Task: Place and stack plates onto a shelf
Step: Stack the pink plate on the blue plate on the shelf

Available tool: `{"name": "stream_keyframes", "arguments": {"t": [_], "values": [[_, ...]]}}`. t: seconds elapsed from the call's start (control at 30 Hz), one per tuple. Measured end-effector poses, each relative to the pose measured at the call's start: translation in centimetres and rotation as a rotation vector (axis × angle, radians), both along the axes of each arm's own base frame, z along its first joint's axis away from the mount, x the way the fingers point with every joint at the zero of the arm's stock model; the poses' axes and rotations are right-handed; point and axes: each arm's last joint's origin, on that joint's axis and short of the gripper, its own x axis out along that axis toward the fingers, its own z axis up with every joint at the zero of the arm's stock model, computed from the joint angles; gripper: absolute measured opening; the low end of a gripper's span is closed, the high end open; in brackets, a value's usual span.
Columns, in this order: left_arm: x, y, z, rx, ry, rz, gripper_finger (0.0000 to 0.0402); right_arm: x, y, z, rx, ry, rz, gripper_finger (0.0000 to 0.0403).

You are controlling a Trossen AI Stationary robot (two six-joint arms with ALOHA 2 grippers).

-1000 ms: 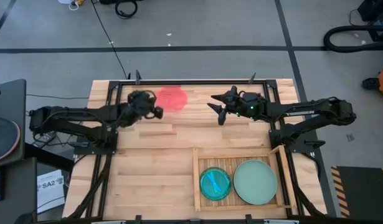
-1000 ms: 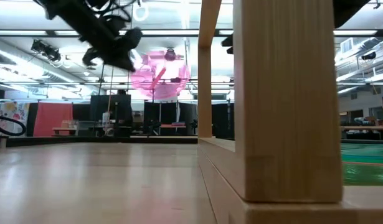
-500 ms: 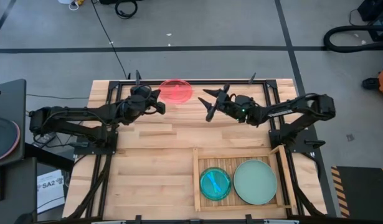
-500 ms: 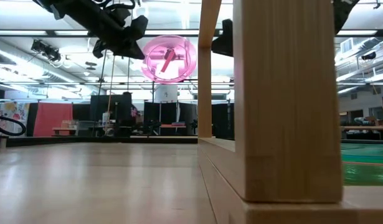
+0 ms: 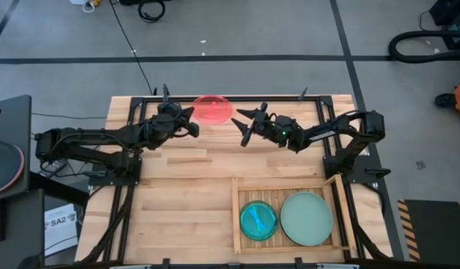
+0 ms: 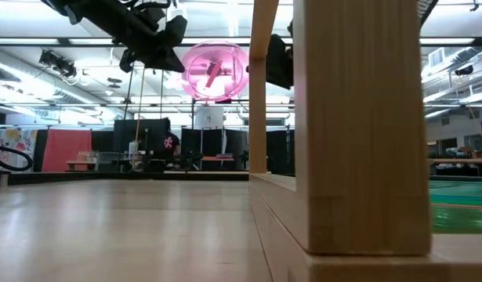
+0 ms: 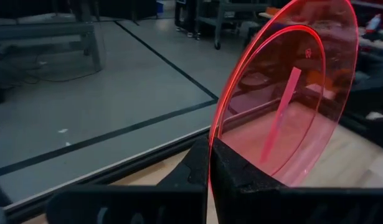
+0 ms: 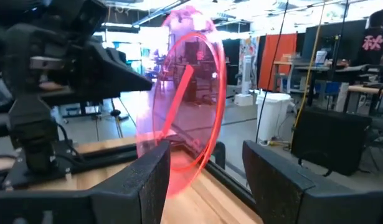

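Two plates already lie flat in the slatted wooden shelf (image 5: pixel 289 187) at the near right of the table (image 5: pixel 177 202), a small glassy cyan plate (image 5: pixel 258 220) and a larger matte mint plate (image 5: pixel 307 217), while the third, a thin see-through pink plate (image 5: pixel 213 109), hangs above the far edge. The left gripper (image 5: pixel 189 123) pinches its rim and holds it on edge; the right gripper (image 5: pixel 248 125), fingers half open, faces it just beside. This looks like a handover: the right must close squarely on the slick, hard rim before the left lets go.
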Motion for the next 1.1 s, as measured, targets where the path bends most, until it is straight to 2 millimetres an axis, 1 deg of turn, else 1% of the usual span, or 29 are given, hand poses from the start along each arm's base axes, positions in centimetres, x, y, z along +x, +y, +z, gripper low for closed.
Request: {"name": "stream_keyframes", "arguments": {"t": [0.2, 0.33, 0.47, 0.6, 1.1], "values": [[0.6, -0.1, -0.4, -0.015, 0.007, -0.048, 0.0008, 1.6, -0.4, 0.4, 0.018, -0.031, 0.015, 0.0206], [1.1, -0.2, -1.1, -0.022, 0.04, -0.054, 0.0008, 1.8, -0.4, 1.0, 0.016, -0.045, 0.013, 0.0204], [1.4, -0.1, -1.5, -0.028, 0.051, -0.054, 0.0008, 1.7, -0.4, 1.1, 0.022, -0.053, 0.01, 0.0192], [1.4, -0.1, -1.5, -0.027, 0.051, -0.053, 0.0008, 1.7, -0.4, 1.0, 0.025, -0.041, 0.009, 0.0167], [1.4, -0.1, -1.5, -0.024, 0.055, -0.05, 0.0009, 1.7, -0.4, 0.9, 0.027, -0.034, 0.005, 0.0055]]}}
